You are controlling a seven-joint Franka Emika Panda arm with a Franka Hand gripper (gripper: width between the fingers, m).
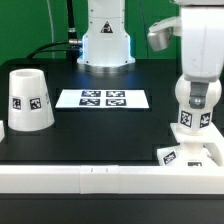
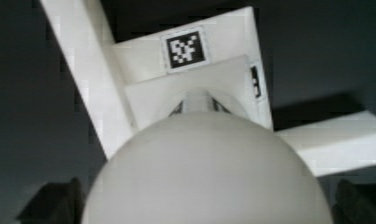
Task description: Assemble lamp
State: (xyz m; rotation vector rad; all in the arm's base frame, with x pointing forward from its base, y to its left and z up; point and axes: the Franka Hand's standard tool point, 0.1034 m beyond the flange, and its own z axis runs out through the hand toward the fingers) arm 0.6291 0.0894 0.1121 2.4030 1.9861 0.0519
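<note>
The lamp's bulb stands upright on the flat square base at the exterior view's right, near the front. My gripper hangs straight over it, open, with a dark finger on each side of the bulb's round head. Whether the pads touch the head I cannot tell. In the wrist view the head fills the middle, and beyond it lies the base with its tag. The tapered shade stands on its own at the exterior view's left, wide end down.
The marker board lies flat in the middle of the black table. A low white rail runs along the table's front edge, close to the base. The arm's white pedestal stands at the back.
</note>
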